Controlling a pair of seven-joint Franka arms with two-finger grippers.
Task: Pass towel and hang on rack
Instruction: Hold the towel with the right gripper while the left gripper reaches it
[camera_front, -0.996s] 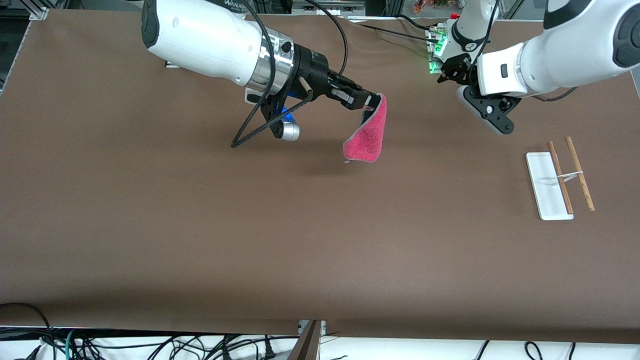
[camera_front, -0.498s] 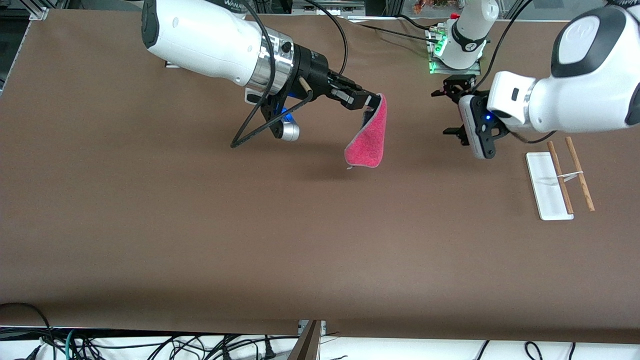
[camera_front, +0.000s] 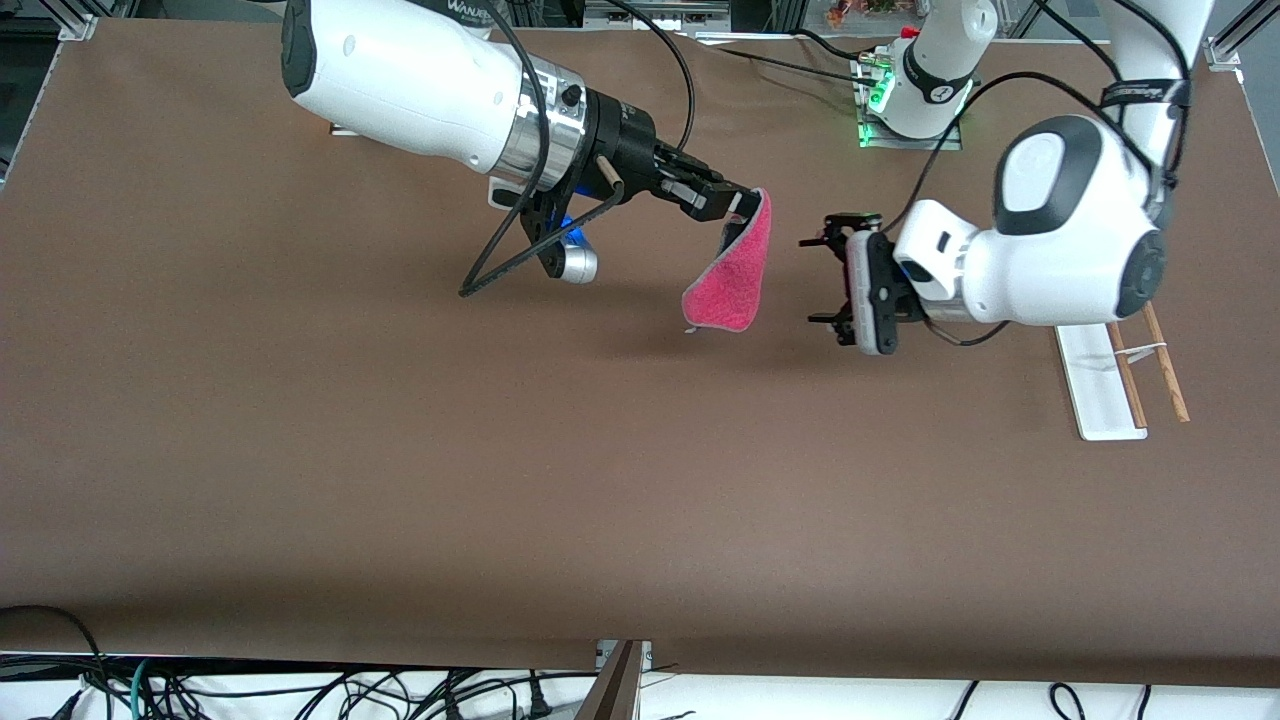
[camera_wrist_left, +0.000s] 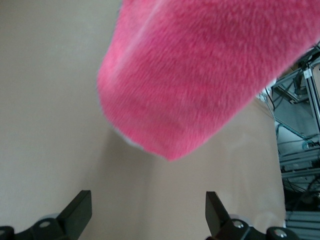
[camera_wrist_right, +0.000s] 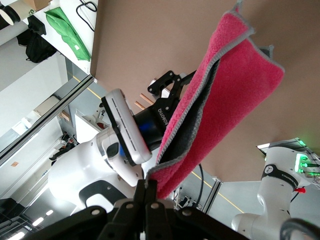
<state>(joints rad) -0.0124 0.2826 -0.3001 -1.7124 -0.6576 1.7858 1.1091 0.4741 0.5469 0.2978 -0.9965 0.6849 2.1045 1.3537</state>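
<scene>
The towel (camera_front: 728, 272) hangs long-axis downward, grasped by the clenched right pincer (camera_front: 737, 205); the released left pincer (camera_front: 832, 280) is aligned just beside it.

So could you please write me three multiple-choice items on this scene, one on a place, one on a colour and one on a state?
1. Where is the rack?
A. at the left arm's end of the table
B. at the right arm's end
C. under the towel

2. What colour is the towel?
A. green
B. pink-red
C. white

3. How is the left gripper?
A. shut on the towel
B. shut on the rack
C. open, beside the towel

Key: 1 A, it lies by the left arm. 2 B, pink-red with a grey edge. 3 C, its fingers stand apart, while the right gripper pinches the towel's top.
</scene>
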